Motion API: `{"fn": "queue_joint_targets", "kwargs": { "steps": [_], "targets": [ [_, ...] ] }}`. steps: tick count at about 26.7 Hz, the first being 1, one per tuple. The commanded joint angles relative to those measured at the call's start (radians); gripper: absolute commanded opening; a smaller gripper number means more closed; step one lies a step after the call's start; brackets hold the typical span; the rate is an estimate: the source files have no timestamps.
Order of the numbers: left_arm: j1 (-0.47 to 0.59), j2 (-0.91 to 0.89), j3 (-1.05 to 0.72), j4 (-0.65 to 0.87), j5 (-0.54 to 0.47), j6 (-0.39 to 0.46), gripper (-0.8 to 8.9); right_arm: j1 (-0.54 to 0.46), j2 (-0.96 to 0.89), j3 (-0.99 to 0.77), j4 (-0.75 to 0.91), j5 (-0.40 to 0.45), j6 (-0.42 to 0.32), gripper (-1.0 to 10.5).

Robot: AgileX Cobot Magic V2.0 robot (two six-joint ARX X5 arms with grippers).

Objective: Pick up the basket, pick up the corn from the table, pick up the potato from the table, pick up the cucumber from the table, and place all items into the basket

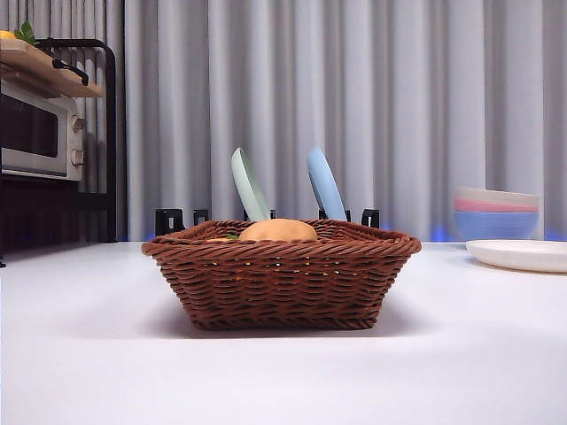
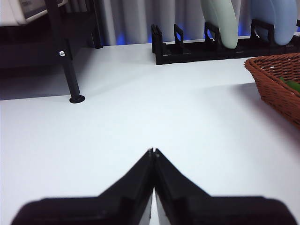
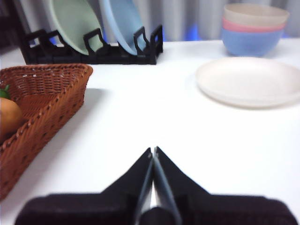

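Your left gripper rests pressed together over bare white tabletop, the dark reddish-brown woven wicker basket off to its side. Inside shows the smooth tan oval potato and a sliver of glossy green, likely the cucumber; corn not visible, so check before calling it done. Your right gripper, also pressed together, sits beside the basket; a careless sweep could nudge its rim. Grey curtain behind.

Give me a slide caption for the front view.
Wicker basket on the white table with the potato showing above its rim, two plates in a rack behind.
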Motion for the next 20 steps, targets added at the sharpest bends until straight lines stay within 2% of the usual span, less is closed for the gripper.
{"fn": "queue_joint_targets", "kwargs": {
  "steps": [1, 20],
  "targets": [
    [0.003, -0.003, -0.011, -0.003, -0.001, 0.001, -0.03, 0.002, 0.01, -0.008, -0.016, 0.006, 0.06, 0.0],
    [0.003, -0.003, -0.011, -0.003, -0.001, 0.001, -0.03, 0.002, 0.017, -0.008, -0.017, 0.005, 0.06, 0.0]
  ]
}}
